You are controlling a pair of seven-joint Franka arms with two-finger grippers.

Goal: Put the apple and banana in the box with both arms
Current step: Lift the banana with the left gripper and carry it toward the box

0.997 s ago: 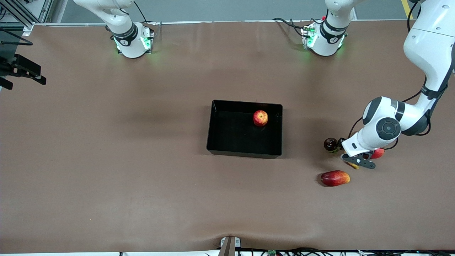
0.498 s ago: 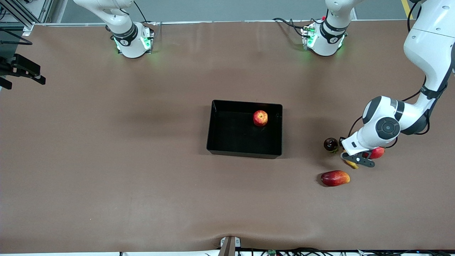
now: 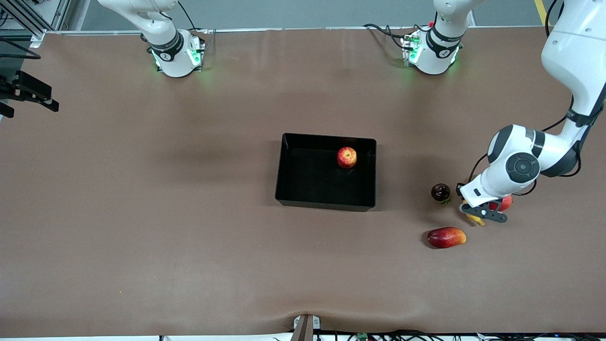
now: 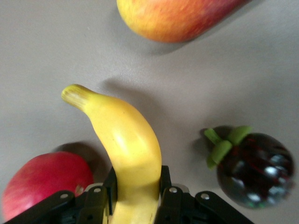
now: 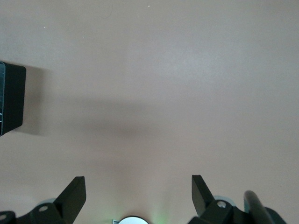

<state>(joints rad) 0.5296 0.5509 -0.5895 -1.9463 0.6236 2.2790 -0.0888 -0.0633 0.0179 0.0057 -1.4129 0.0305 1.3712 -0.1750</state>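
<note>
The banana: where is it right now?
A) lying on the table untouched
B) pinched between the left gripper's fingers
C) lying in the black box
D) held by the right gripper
B: in the left wrist view the left gripper has its fingers shut on the banana.

A robotics lab or test cell is indicated — not a home or a kitchen. Two white arm bases (image 3: 176, 54) with green status lights are bolted along one edge of a wide table (image 3: 142, 213) covered in plain brown matting, and loose cables (image 3: 383, 31) are seen trailing from them. Grey floor with a yellow marking stripe (image 3: 539, 9) and a metal frame (image 3: 28, 19) at the corner are visible past the table's edge.
</note>
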